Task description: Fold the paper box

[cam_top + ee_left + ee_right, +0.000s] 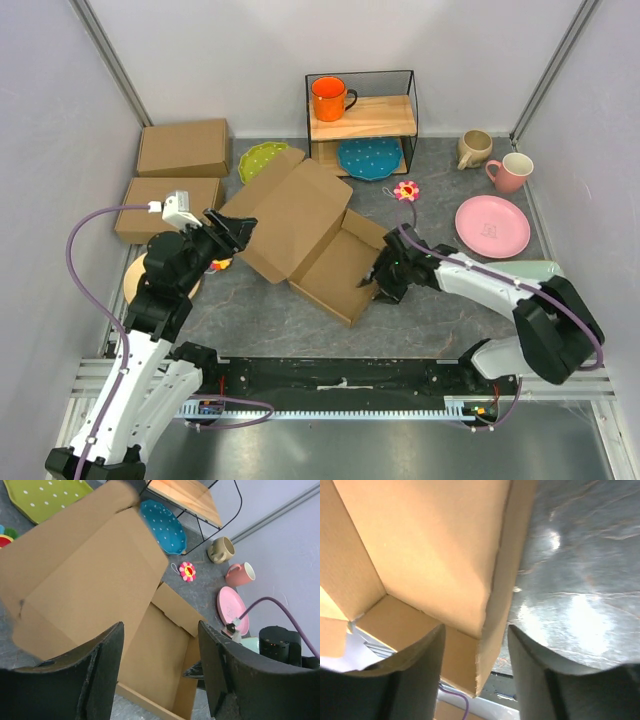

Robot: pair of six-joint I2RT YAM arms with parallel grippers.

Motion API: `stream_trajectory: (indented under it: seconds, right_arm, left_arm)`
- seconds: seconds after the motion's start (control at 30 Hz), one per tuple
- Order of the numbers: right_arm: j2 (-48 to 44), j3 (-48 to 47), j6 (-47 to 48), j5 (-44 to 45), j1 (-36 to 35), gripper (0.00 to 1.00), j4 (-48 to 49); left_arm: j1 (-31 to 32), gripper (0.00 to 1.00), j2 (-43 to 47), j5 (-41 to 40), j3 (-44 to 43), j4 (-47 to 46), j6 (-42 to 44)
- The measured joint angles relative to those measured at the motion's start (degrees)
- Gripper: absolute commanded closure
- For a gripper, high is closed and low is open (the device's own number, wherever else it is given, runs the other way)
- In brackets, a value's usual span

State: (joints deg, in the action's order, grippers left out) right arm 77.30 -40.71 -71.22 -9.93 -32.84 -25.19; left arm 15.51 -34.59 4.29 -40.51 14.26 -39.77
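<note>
The paper box point(300, 230) lies mid-table as a brown cardboard tray with its big lid flap raised toward the back left. My left gripper point(235, 232) hovers open at the lid's left edge. In the left wrist view its fingers point(107, 670) frame the box point(90, 575) with nothing between them. My right gripper point(378, 285) is at the tray's right side wall. In the right wrist view it point(476, 630) stands open, with the upright cardboard wall point(495, 630) in the gap and neither finger pressing on it.
Two folded cardboard boxes point(183, 147) point(165, 205) sit at the back left. A wire shelf holds an orange mug point(335, 98), with a blue plate point(370, 158) under it and a green plate point(262, 160) beside. A flower toy point(405, 190), two mugs point(473, 148) point(510, 172) and a pink plate point(492, 225) lie to the right.
</note>
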Motion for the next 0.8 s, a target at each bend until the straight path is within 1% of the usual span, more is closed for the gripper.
stream_trajectory:
  seconds: [0.07,0.13,0.2,0.27,0.37,0.47,0.63,0.73,0.8]
  right_arm:
    - [2.7,-2.0,-0.6,1.0,-3.3,0.23,0.5]
    - [4.9,-5.4,-0.2,2.4,-5.5,0.08,-0.2]
    - [6.2,-10.0,1.9,4.0,-7.2,0.04,-2.7]
    - [7.0,-14.9,5.5,5.3,-8.3,0.04,-5.1]
    - [8.1,-23.3,12.7,9.0,-10.8,0.02,-11.3]
    - [7.7,-28.8,19.1,13.6,-13.2,0.02,-16.6]
    - [5.9,-31.1,26.9,18.4,-13.9,0.02,-22.9]
    - [5.5,-31.3,30.1,24.7,-13.9,0.02,-26.0]
    - [4.2,-31.1,33.3,30.6,-13.8,0.02,-25.7]
  left_arm:
    - [0.0,0.33,0.0,0.4,0.4,0.0,0.0]
    - [0.1,0.33,0.0,0.3,0.4,0.0,0.0]
    - [0.1,0.33,0.1,0.3,0.4,0.1,0.1]
    - [0.1,0.33,0.2,0.3,0.4,0.2,0.1]
    - [0.1,0.33,0.2,0.1,0.2,0.8,0.2]
    - [0.1,0.33,0.1,-0.5,-0.2,1.2,0.5]
    - [0.1,0.33,0.0,-1.1,-0.3,2.1,0.5]
    - [0.1,0.33,0.3,-1.2,-0.2,2.8,0.4]
    - [0.1,0.33,0.6,-1.2,0.0,3.2,0.4]
